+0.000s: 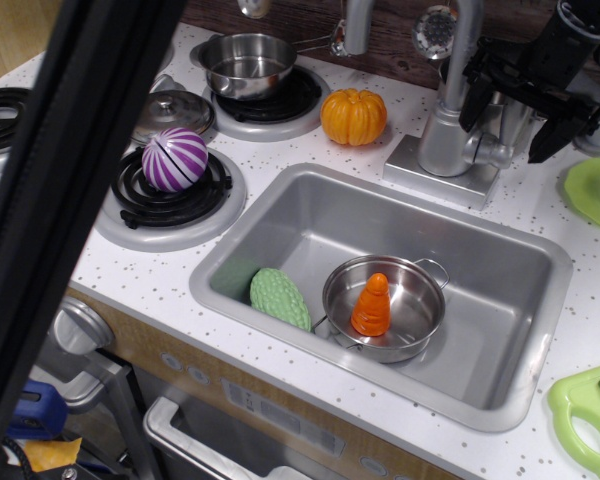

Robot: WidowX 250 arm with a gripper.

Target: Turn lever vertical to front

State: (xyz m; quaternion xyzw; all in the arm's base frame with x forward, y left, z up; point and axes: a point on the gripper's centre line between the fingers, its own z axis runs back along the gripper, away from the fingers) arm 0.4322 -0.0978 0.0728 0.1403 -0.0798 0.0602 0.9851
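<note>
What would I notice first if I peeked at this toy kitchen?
Probably the orange carrot standing in a shiny pot inside the sink. Next, the purple striped ball on a stove burner to the left, and the orange pumpkin behind the sink. A black gripper reaches in by the tap.
</note>
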